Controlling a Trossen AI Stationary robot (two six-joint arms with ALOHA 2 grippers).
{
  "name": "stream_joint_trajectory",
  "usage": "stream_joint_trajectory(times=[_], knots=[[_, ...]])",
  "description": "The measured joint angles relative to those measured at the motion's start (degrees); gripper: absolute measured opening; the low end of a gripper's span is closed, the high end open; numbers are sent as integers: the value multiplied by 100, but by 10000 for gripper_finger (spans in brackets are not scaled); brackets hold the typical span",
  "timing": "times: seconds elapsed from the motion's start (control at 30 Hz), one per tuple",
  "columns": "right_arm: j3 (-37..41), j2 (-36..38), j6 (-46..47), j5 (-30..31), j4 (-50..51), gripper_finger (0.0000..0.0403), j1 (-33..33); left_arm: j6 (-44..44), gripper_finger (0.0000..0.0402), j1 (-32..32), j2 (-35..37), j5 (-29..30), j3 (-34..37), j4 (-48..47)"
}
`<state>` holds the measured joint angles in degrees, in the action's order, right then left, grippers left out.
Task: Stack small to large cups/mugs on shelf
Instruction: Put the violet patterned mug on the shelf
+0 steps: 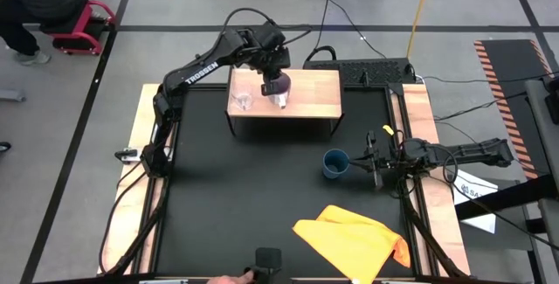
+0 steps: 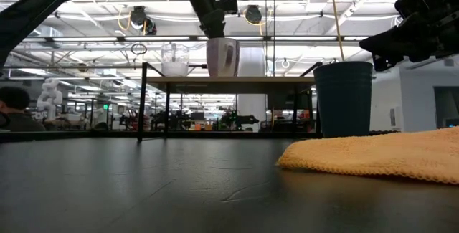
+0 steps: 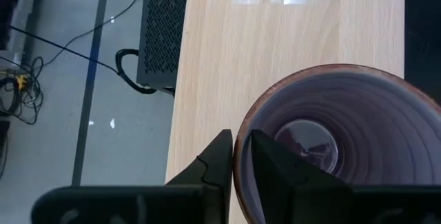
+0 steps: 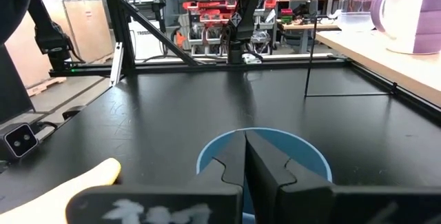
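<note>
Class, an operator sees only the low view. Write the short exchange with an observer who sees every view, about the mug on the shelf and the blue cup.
Operator: The left gripper is at the mug. Is anything inside the mug?
Observer: No. The left wrist view looks straight into it, and it is empty.
Operator: Does the right gripper hold the blue cup?
Observer: No. From above it sits beside the cup, on the right arm's side, with its fingers shut on nothing.
</note>
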<state>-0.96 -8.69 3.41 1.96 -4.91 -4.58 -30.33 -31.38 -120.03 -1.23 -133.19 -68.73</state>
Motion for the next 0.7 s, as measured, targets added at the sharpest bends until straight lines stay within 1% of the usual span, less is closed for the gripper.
stream_joint_trajectory(times=[0.2, 0.5, 0.7], knots=[[-1, 0, 4, 0, -2, 0, 0, -36, 56, 0, 2, 80, 0, -9], [-1, 0, 45, 0, -2, 0, 0, -521, 56, -4, 9, 94, -4, -65], [0, 0, 67, 0, -2, 0, 0, -705, 56, -4, 9, 159, -7, 59]])
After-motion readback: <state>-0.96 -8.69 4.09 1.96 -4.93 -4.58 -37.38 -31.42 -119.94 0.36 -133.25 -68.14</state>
